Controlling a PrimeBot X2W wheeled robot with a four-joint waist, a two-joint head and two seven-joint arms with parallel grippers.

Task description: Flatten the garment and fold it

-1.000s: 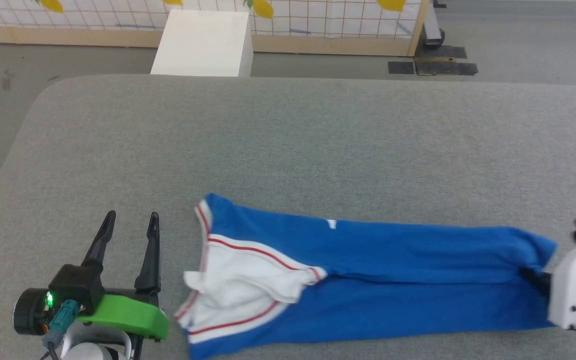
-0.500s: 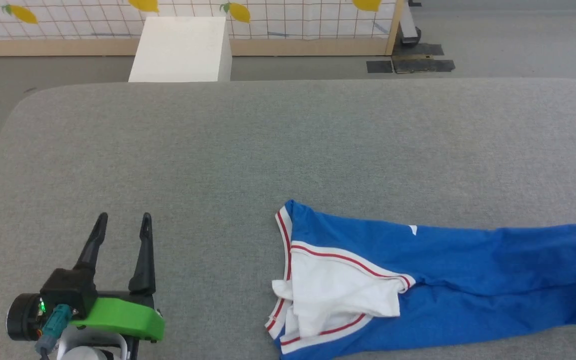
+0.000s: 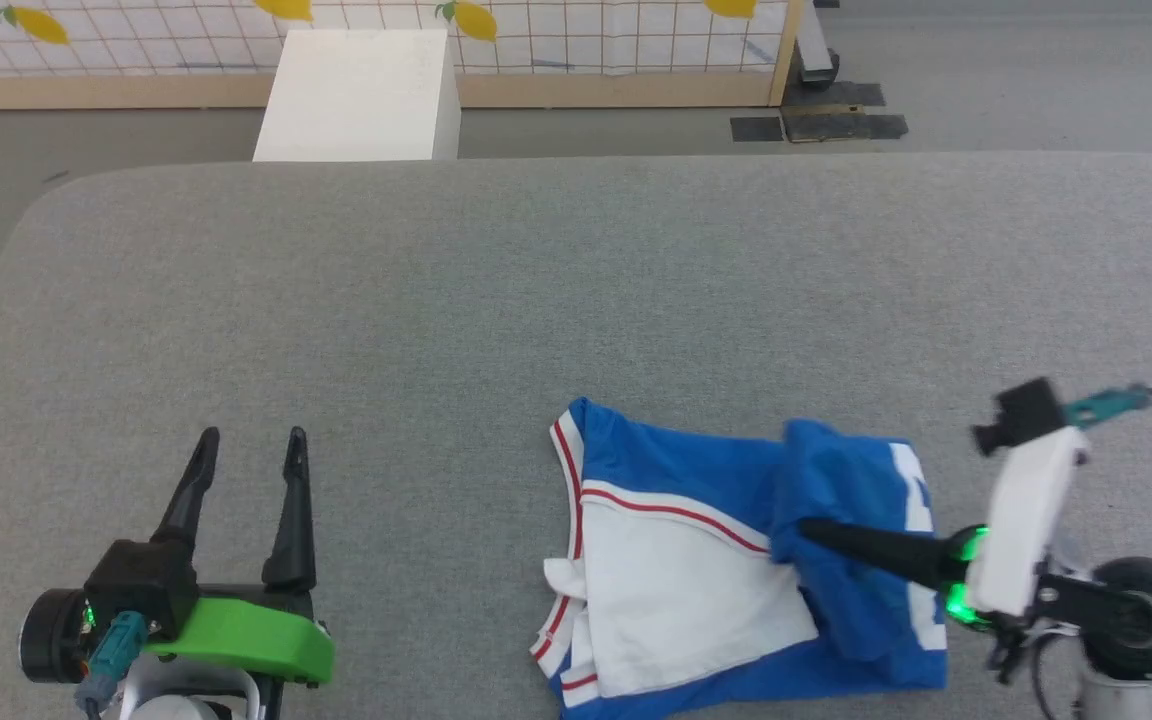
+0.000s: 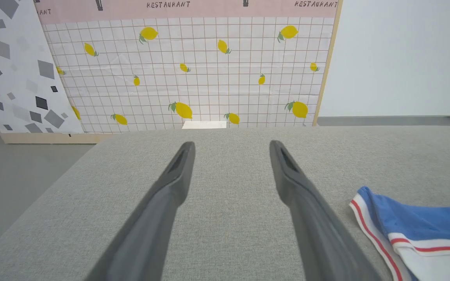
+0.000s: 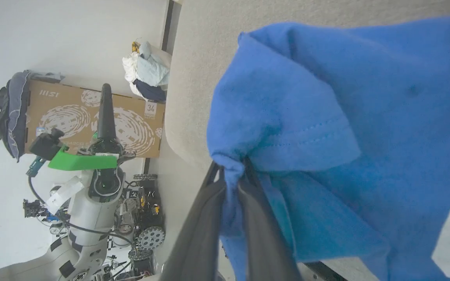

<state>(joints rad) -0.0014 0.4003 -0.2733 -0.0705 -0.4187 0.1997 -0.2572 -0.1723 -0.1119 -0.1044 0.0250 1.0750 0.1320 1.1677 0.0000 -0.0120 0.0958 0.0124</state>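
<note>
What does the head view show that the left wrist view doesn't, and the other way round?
Head view: the right hand shut on a blue fold of the shirt, held over the shirt's middle, with white print beside it.
Left wrist view: a pink strip reading RESTAURANT and a grey-speckled panel.
Both: the open left hand, the shirt's red-striped trim, the grey table and the lemon wall.

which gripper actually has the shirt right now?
The right gripper: its fingers are pinched shut on a blue fold of the garment. The left gripper stands open beside the garment, not touching the cloth.
</note>
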